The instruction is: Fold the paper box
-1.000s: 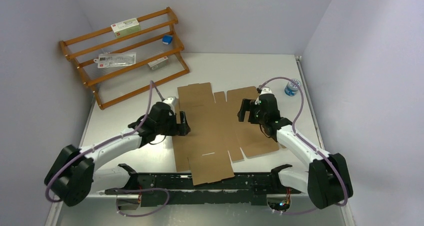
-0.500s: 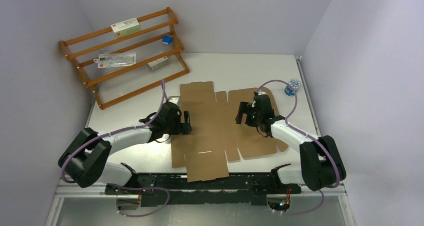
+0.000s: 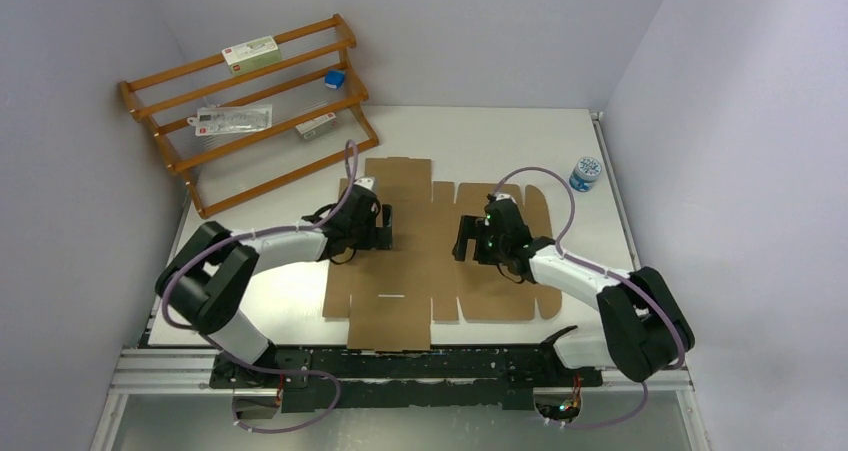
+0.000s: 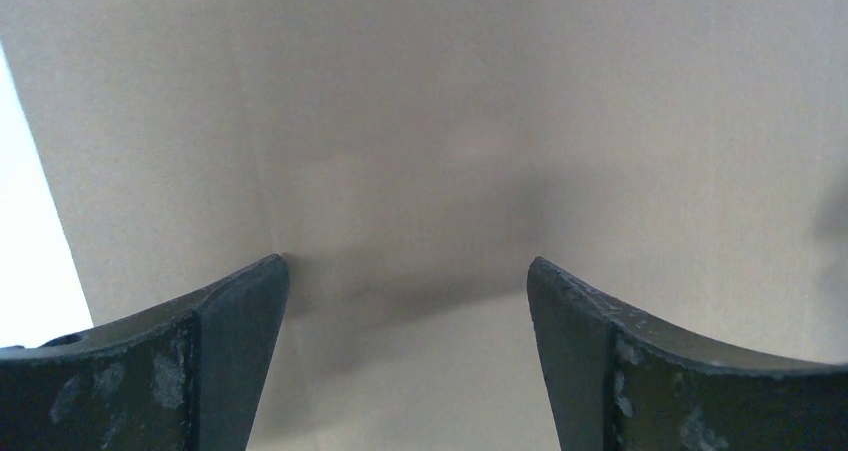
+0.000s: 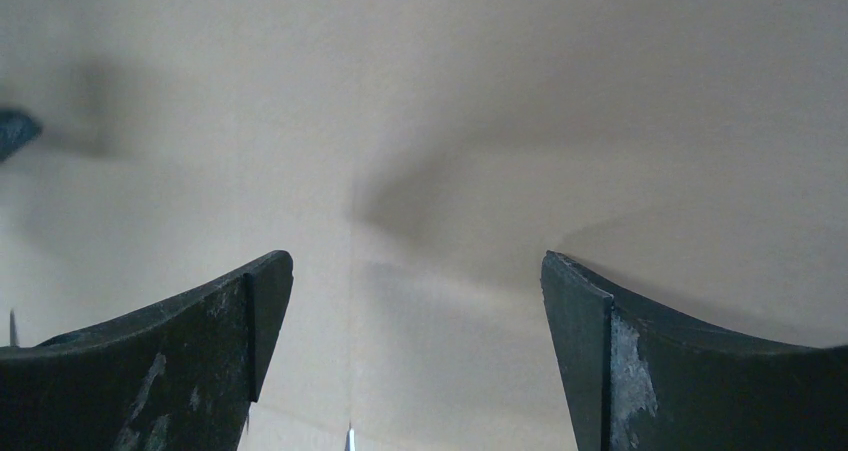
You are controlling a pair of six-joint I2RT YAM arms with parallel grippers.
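The paper box (image 3: 425, 271) is a flat brown cardboard sheet with flaps and slits, lying in the middle of the table. My left gripper (image 3: 384, 227) is low over the sheet's left part and stands open, pointing right. My right gripper (image 3: 464, 239) is low over the right part, also open, pointing left. In the left wrist view the dark fingers (image 4: 235, 361) frame bare cardboard (image 4: 420, 121) with nothing between them, tips at the surface. In the right wrist view the fingers (image 5: 600, 361) spread wide over the cardboard (image 5: 430, 91), where a crease and a slit show.
A wooden rack (image 3: 250, 101) with packets and a small blue block stands at the back left. A small round blue and white container (image 3: 585, 173) sits by the right wall. White table (image 4: 30, 261) shows past the sheet's left edge. A black rail (image 3: 400, 366) runs along the near edge.
Both arms have reached further in over the sheet and towards each other. The sheet has slid left and turned squarer to the table. Both grippers stayed open.
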